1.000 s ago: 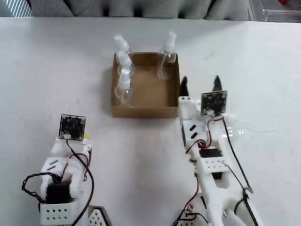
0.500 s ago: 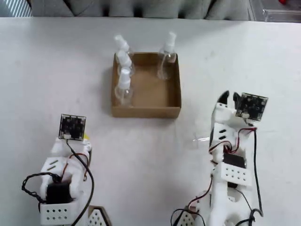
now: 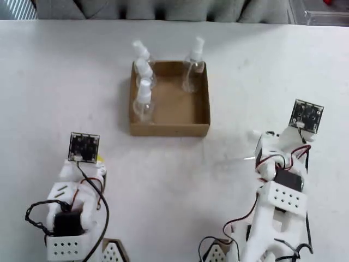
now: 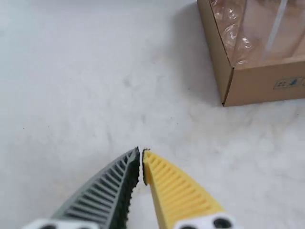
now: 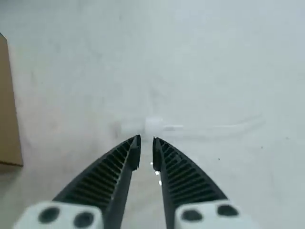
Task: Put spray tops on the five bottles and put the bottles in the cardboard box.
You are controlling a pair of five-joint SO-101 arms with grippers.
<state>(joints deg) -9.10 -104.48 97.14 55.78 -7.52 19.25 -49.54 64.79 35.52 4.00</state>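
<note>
I have 2 arms sitting low at my end of the high view. The left arm (image 3: 71, 204) is folded, and the left gripper (image 4: 141, 152) points downward with its grey and yellow tips touching. The right arm (image 3: 279, 194) leans slightly outward. The right gripper (image 5: 146, 139) also points down, with a narrow gap between its 2 black fingers (image 5: 109, 181).

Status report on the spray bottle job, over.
Left end effector shut, empty. Right end effector open a crack, empty, by a loose spray top on the table. Four capped bottles in the cardboard box. Nothing seen in the way.
</note>
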